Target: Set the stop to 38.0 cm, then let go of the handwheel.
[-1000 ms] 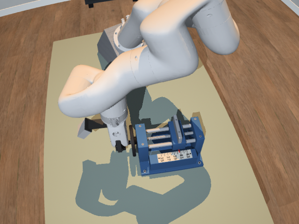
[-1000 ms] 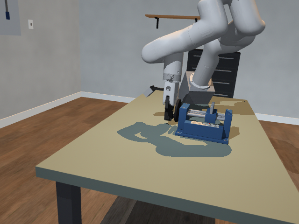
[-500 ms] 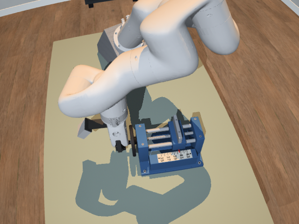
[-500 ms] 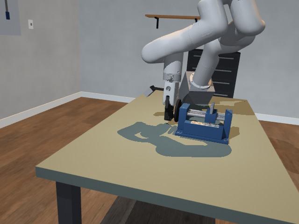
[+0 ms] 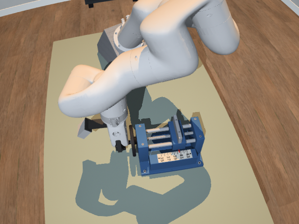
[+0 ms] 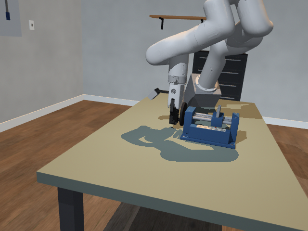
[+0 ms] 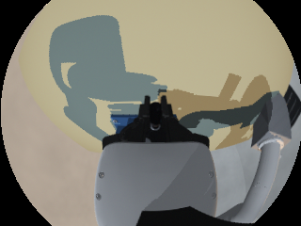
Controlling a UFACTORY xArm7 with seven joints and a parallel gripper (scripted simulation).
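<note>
The hand (image 5: 119,149) (image 6: 173,122) (image 7: 155,103) pinches the dark handle (image 7: 155,113) of the handwheel (image 5: 133,153) (image 6: 183,114). The stop (image 5: 178,146) (image 6: 217,121), its red pointer between 39 and 41, sits nearer the right edge of the bench (image 5: 62,154) (image 6: 124,184) than the left in the top view.

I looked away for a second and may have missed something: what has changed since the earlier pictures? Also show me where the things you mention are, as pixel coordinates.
Nothing has visibly moved, and nothing was taken hold of or let go. The hand (image 5: 119,150) (image 6: 173,122) (image 7: 155,103) stayed closed on the wheel's handle (image 7: 155,114), and the sliding block (image 5: 178,146) (image 6: 216,121) and its red pointer (image 5: 179,150) stayed put too.
</note>
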